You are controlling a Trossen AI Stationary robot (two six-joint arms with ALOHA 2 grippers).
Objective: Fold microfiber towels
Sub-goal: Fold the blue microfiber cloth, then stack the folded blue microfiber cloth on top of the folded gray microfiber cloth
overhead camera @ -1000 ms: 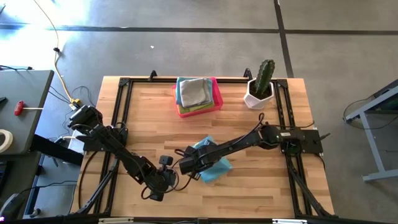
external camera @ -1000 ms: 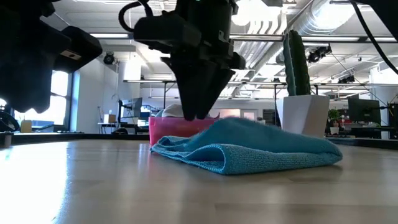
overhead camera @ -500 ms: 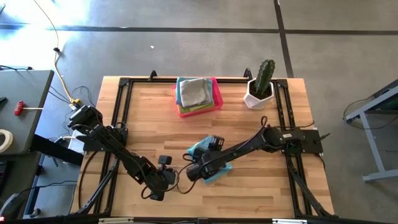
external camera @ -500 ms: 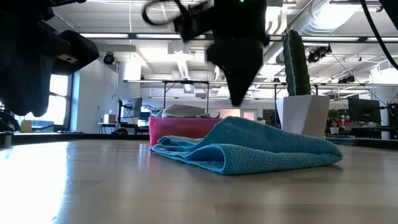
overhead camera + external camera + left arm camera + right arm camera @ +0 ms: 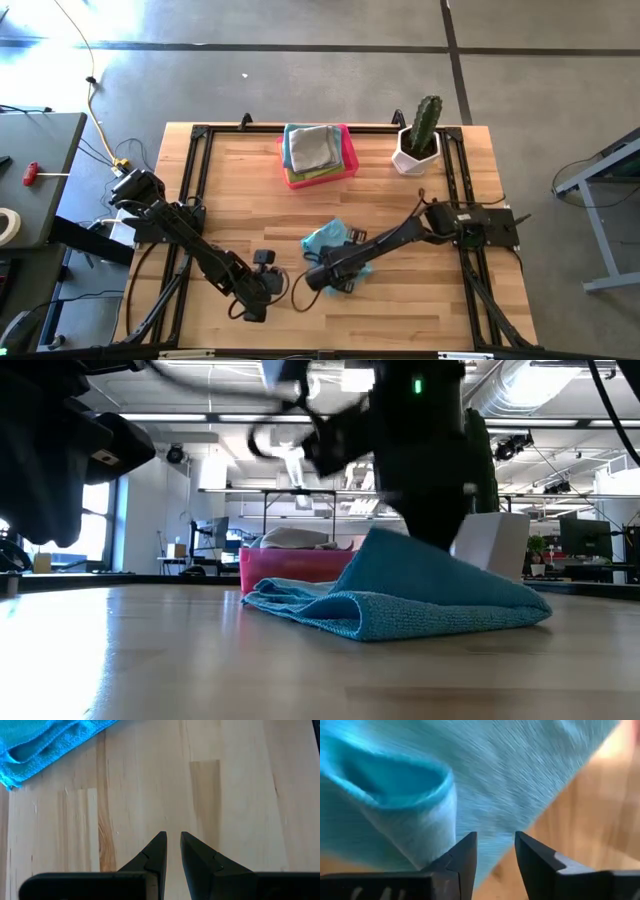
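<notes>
- Teal towel lies rumpled mid-table, near the front; other towels stacked in the pink tray at the back
- Right pincer released, over the teal towel
- Left pincer slightly parted, empty, beside it

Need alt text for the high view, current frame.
Overhead view of a wooden table: the right claw reaches over a crumpled teal towel near the table's middle, while the left claw waits beside it. At the far edge, a pink tray holds stacked towels, next to a potted cactus.
</notes>
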